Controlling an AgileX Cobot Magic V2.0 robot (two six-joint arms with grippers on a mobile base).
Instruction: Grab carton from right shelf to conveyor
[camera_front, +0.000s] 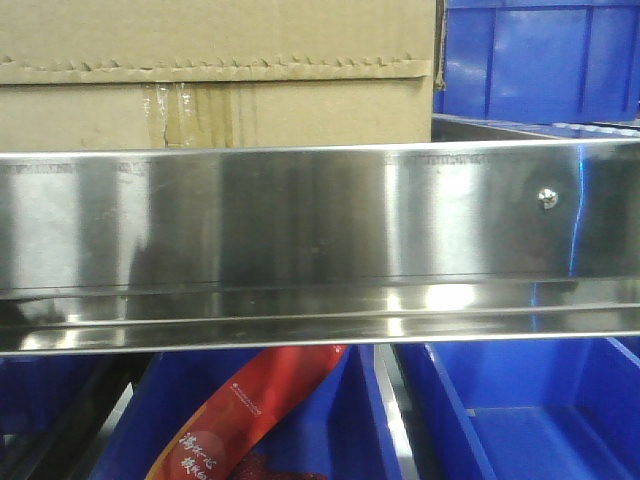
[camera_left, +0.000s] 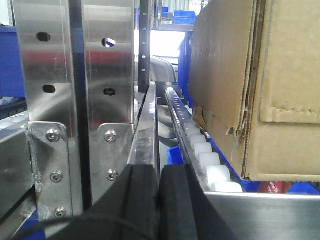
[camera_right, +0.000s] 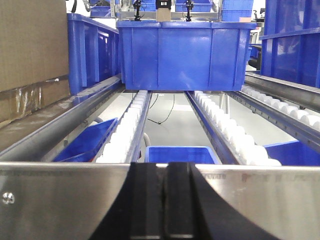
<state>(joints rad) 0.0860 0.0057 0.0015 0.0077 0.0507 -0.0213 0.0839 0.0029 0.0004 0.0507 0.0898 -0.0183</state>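
Blue plastic bins (camera_front: 540, 60) are filling the background behind a shiny steel shelf (camera_front: 300, 230), whose broad mirror-like front lip is stretching across the front view with a single screw head (camera_front: 547, 198) showing near its right end. On the shelf, at the left, the carton (camera_front: 215, 70) is sitting upright, its jagged tape strip running along the lower seam and a clear-taped patch showing below it. Its right edge is standing just beside the blue bins. Under the shelf, more blue bins (camera_front: 520, 420) are lying open, and a red printed packet (camera_front: 260, 420) is poking out of one of them.

From the left wrist, the carton (camera_left: 280, 90) is filling the right side, its torn bottom corner hanging over a track of white rollers (camera_left: 205, 150). Steel uprights (camera_left: 65, 75) with bolted brackets are standing at the left. The left pincer (camera_left: 159, 172) is showing at the bottom edge, its black fingers (camera_left: 142, 200) pressing together with only a thin slit between them and nothing in between.

From the right wrist, the carton (camera_right: 32, 55) is sitting at the far left on the shelf's outer rail, and a large blue bin (camera_right: 185, 55) is resting farther back on the roller tracks (camera_right: 127, 130). The right pincer (camera_right: 167, 200) is lying low in front of the steel lip (camera_right: 60, 200), its fingers pressing together and gripping nothing, well apart from the carton.
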